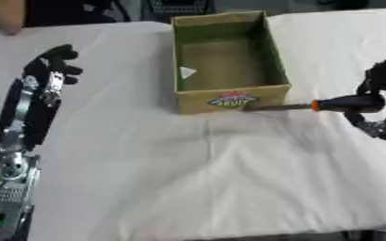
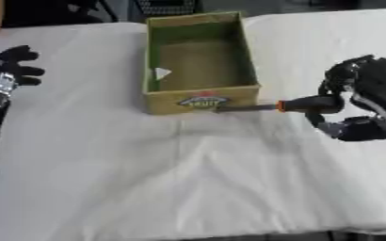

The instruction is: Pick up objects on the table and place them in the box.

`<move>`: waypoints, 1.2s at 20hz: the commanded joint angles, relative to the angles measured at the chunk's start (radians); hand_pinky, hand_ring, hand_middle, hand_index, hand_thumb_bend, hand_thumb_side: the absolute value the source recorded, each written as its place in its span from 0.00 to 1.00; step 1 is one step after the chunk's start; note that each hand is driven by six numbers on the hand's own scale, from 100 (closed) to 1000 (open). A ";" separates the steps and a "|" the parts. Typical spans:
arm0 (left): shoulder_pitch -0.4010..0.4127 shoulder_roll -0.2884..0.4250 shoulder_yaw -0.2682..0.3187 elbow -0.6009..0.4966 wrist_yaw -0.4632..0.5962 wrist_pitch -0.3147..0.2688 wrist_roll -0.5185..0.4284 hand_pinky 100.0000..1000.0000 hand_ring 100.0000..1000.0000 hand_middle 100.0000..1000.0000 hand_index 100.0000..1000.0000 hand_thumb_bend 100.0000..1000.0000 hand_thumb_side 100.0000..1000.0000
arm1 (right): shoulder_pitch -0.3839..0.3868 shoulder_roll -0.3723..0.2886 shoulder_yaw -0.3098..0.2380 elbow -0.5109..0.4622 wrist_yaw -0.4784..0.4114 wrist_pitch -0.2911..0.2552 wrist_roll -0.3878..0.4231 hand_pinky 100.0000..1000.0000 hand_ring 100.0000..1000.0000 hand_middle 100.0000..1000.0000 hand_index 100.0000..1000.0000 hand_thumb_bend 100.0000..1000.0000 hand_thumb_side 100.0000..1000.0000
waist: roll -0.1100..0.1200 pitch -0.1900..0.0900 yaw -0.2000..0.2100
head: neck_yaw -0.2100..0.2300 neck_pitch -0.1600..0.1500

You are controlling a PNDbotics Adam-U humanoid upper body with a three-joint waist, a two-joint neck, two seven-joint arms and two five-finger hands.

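An open cardboard box [image 1: 229,96] with a green inside stands at the table's far middle, a small white scrap [image 1: 187,72] on its floor. At the right, my right hand [image 2: 361,101] is shut on a screwdriver [image 2: 308,104] with a black handle and an orange collar. It is held level just above the cloth, its metal shaft [image 2: 245,108] pointing left, the tip at the box's front face, just right of its middle. My left hand [image 1: 58,63] lies open at the far left, well away from the box.
A white cloth [image 1: 213,179] covers the whole table, with folds running across its middle. Dark equipment lines the far edge behind the box. My left arm [image 1: 19,122] stretches along the left side.
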 commanded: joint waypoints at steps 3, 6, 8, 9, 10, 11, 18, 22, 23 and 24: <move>-0.003 0.011 0.005 -0.024 0.000 0.001 0.001 0.67 0.70 0.76 0.88 0.01 1.00 | 0.000 -0.047 -0.029 -0.030 -0.052 0.018 0.005 0.29 0.40 0.28 0.40 0.11 0.40 | -0.002 -0.010 -0.002 | 0.006 -0.001; -0.003 0.011 0.005 -0.024 0.000 0.001 0.001 0.67 0.70 0.76 0.88 0.01 1.00 | 0.000 -0.051 -0.034 -0.034 -0.067 0.021 0.009 0.30 0.40 0.28 0.40 0.11 0.40 | -0.002 -0.010 -0.002 | 0.006 -0.001; -0.003 0.011 0.004 -0.024 0.000 0.001 0.001 0.67 0.70 0.76 0.88 0.01 1.00 | 0.000 -0.052 -0.036 -0.036 -0.074 0.023 0.010 0.30 0.40 0.28 0.40 0.10 0.40 | -0.002 -0.010 -0.002 | 0.006 -0.001; -0.003 0.011 0.004 -0.024 0.000 0.001 0.000 0.67 0.70 0.76 0.88 0.01 1.00 | 0.000 -0.053 -0.037 -0.036 -0.077 0.023 0.011 0.30 0.40 0.28 0.40 0.10 0.40 | -0.002 -0.010 -0.002 | 0.006 -0.001; -0.003 0.011 0.004 -0.025 0.000 0.001 0.000 0.67 0.70 0.76 0.88 0.01 1.00 | 0.000 -0.054 -0.038 -0.036 -0.080 0.023 0.011 0.30 0.40 0.28 0.40 0.10 0.40 | -0.002 -0.010 -0.002 | 0.006 -0.001; -0.003 0.011 0.004 -0.025 0.000 0.001 0.000 0.67 0.70 0.76 0.88 0.01 1.00 | 0.000 -0.055 -0.038 -0.037 -0.083 0.022 0.012 0.30 0.40 0.28 0.40 0.10 0.40 | -0.002 -0.010 -0.002 | 0.006 -0.001; -0.002 0.012 0.004 -0.024 0.000 0.002 -0.001 0.67 0.70 0.76 0.88 0.01 1.00 | 0.002 -0.072 -0.049 -0.053 -0.103 0.029 0.006 0.30 0.40 0.28 0.40 0.10 0.40 | -0.003 -0.011 -0.002 | 0.008 -0.001; -0.002 0.012 0.004 -0.024 -0.001 0.002 0.000 0.67 0.70 0.76 0.88 0.01 1.00 | 0.005 -0.088 -0.062 -0.060 -0.114 0.039 -0.001 0.30 0.40 0.28 0.40 0.10 0.40 | -0.004 -0.011 -0.003 | 0.011 -0.001; -0.002 0.012 0.004 -0.023 -0.001 0.002 -0.001 0.67 0.70 0.76 0.88 0.00 1.00 | 0.006 -0.092 -0.067 -0.063 -0.116 0.042 -0.004 0.30 0.40 0.29 0.40 0.10 0.40 | -0.004 -0.010 -0.003 | 0.012 -0.001; -0.002 0.012 0.004 -0.023 -0.001 0.002 -0.001 0.67 0.70 0.76 0.88 0.01 1.00 | 0.007 -0.096 -0.070 -0.066 -0.117 0.045 -0.006 0.30 0.40 0.29 0.40 0.10 0.40 | -0.004 -0.010 -0.003 | 0.012 -0.001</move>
